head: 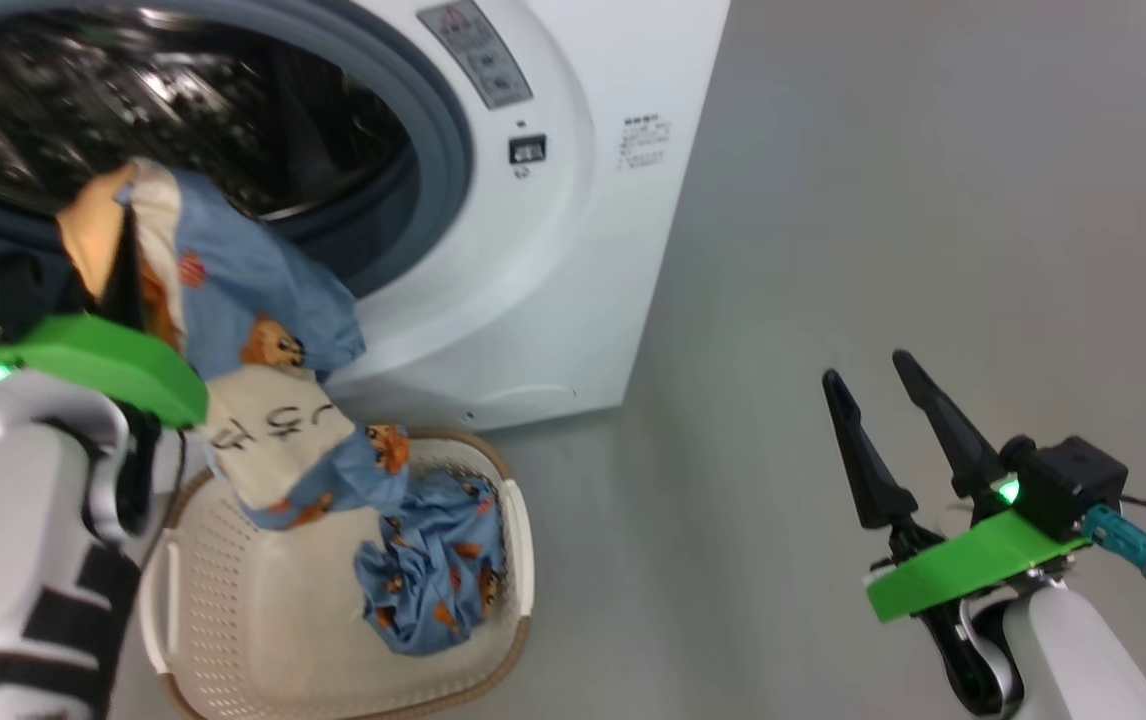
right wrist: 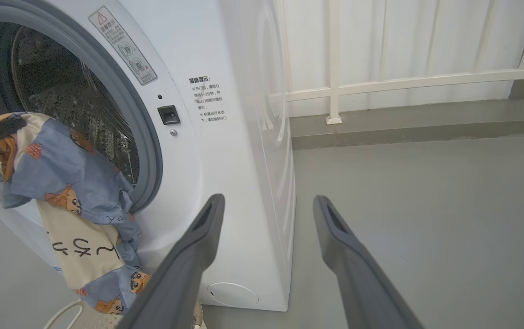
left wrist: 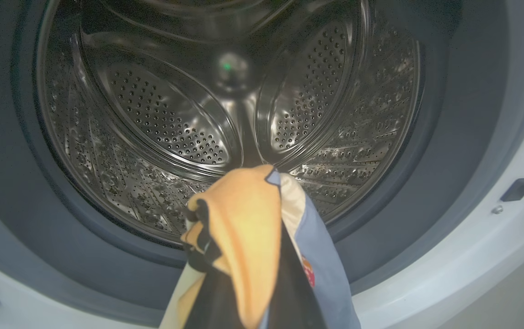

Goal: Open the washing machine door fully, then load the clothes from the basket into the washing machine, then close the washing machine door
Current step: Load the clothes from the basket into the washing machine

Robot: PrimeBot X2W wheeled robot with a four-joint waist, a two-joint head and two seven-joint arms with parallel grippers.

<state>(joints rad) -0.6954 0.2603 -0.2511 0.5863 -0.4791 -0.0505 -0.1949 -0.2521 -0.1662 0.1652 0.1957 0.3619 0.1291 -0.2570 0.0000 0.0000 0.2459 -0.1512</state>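
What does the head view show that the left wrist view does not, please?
Head view adds: the cream perforated plastic basket on the grey floor, a crumpled light-blue printed piece lying in it, and the open right gripper off to the side. Left wrist view adds: a straight look into the perforated steel drum, down to its back wall. Shared: the left gripper shut on the light-blue, cream and orange garment, held before the white washing machine's grey rubber gasket.

I see one washer (head: 573, 250) and one basket (head: 233, 600). There are two of the robot's hands, the left gripper (head: 123, 270) and the right gripper (head: 865, 368). The clothes (head: 233, 280) look like two pieces.
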